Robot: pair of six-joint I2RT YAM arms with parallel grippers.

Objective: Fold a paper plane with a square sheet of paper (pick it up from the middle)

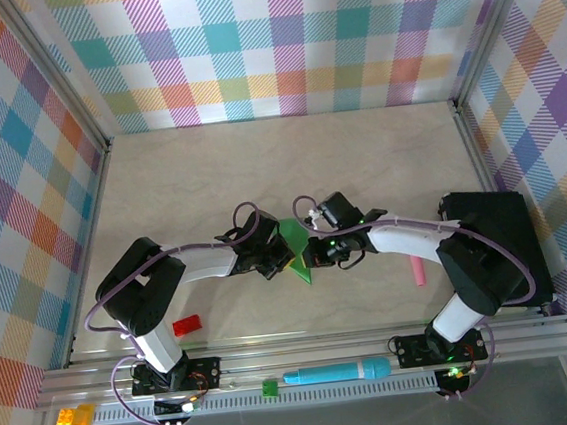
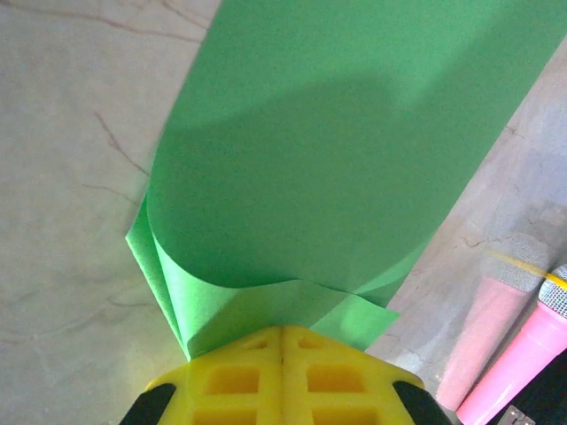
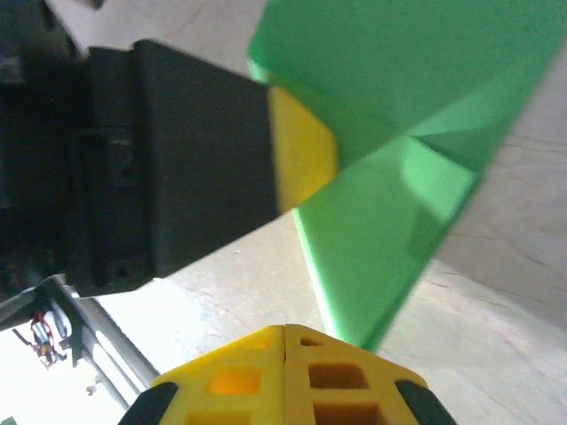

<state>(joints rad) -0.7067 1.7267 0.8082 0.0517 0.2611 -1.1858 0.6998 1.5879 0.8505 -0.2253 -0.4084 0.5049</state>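
Several loose items lay nearest, on the rail along the tabletop's [image 1: 358, 155] near edge: a teal marker [image 1: 337, 373] and a tiny green block [image 1: 269, 387]. Just past the rail a red block [image 1: 186, 325] sat toward the near left corner, and a pink microphone [image 1: 419, 272] lay toward the right.

Both arms met over the middle of the tabletop. The left claw [image 2: 283, 354] was closed tight on the square sheet of paper [image 2: 354, 150], whose edges ran down into the seam between its yellow fingertips. The sheet was held up off the surface and bowed into a loose curl. The right claw [image 3: 283, 354] was closed too, with a lower point of the paper reaching down just beside its fingertips. No paper showed in its seam, so I could not tell that it gripped anything.

The sheet was picked up, and the right wrist view showed a slanted crease and overlapping layers, so some folding looked done. It read as a narrow pointed shape, not yet a dart with wings and a centre ridge. The remaining folds and flattening looked left to do.

No brand, label or writing could be read anywhere.
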